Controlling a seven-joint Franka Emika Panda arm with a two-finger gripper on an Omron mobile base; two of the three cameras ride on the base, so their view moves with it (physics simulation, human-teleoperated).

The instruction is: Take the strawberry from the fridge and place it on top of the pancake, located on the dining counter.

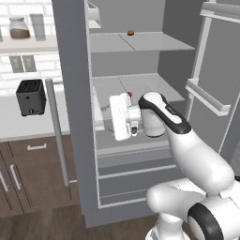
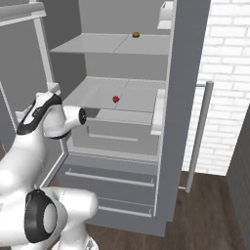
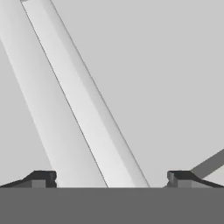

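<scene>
On the open fridge (image 2: 97,14)'s middle shelf (image 2: 132,100), the tiny strawberry (image 2: 115,99) looks light and soft, best pinched gently across its middle by the spread gripper (image 3: 111,178).

**Strawberry on the middle shelf of the open fridge**

The fridge (image 2: 171,122) is seen standing open, a tall matte grey unit with a pale grey interior, a long silver bar handle on its door and two lower drawers closed beneath the shelves. The strawberry (image 2: 115,99), a tiny bright red berry, is seen lying on the middle shelf, roughly midway between the shelf's left and right edges and set back from its front edge. In the left base view the strawberry (image 1: 129,95) is partly hidden behind the arm.
</scene>
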